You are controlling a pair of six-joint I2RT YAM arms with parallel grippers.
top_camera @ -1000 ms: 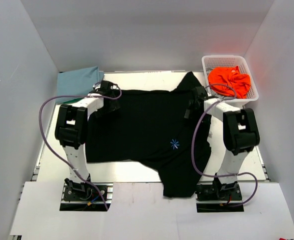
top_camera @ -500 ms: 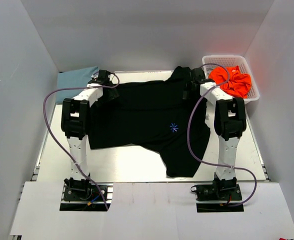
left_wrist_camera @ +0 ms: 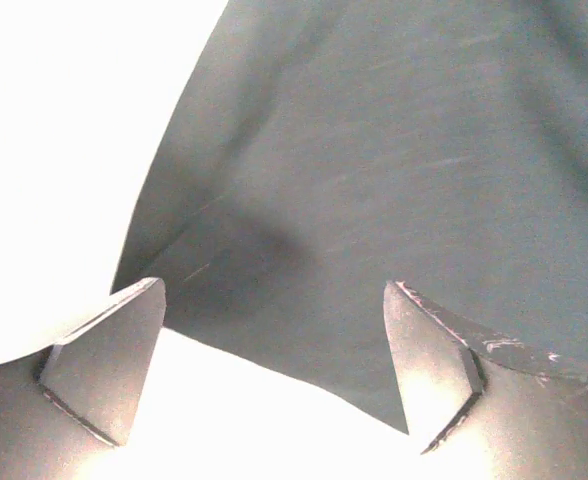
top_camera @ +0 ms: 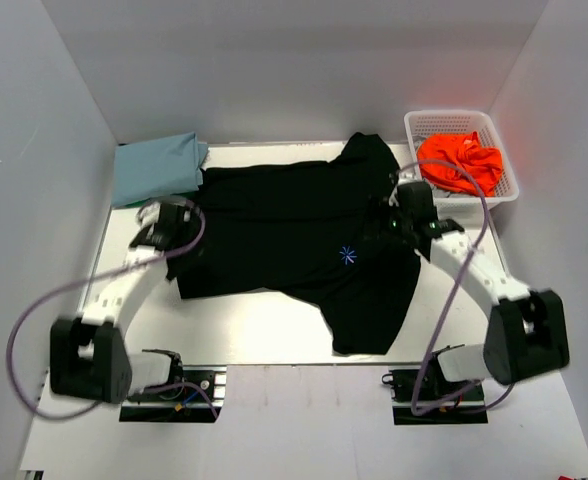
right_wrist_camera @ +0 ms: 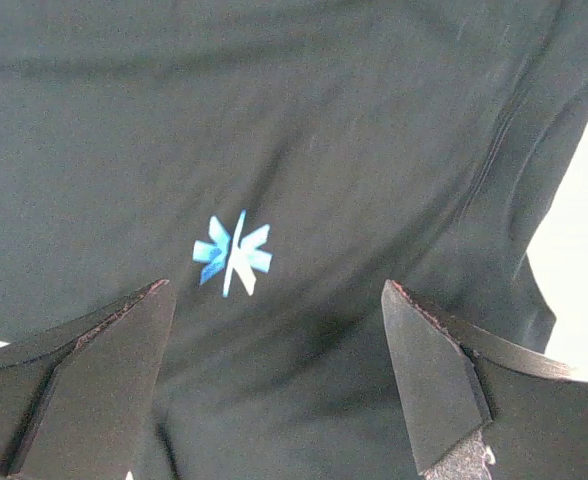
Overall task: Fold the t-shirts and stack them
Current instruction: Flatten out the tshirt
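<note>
The large black t-shirt (top_camera: 284, 230) lies spread on the table, its blue starburst print (top_camera: 347, 255) facing up and one sleeve hanging toward the near edge. My left gripper (top_camera: 177, 228) is open and empty over the shirt's left edge; the left wrist view shows that edge (left_wrist_camera: 374, 150) between the spread fingers (left_wrist_camera: 104, 370). My right gripper (top_camera: 407, 212) is open and empty above the shirt's right side; the right wrist view shows the starburst (right_wrist_camera: 232, 252) just ahead of the fingers (right_wrist_camera: 434, 380). A folded light blue t-shirt (top_camera: 156, 167) lies at the back left. An orange t-shirt (top_camera: 461, 160) is bunched in the basket. A green one shows beneath the light blue one.
A white mesh basket (top_camera: 422, 122) stands at the back right corner. White walls close the table in at the left, back and right. Purple cables loop from both arms over the table sides.
Both grippers have risen from the shirt, arms folding outward. The black shirt stays spread out.
</note>
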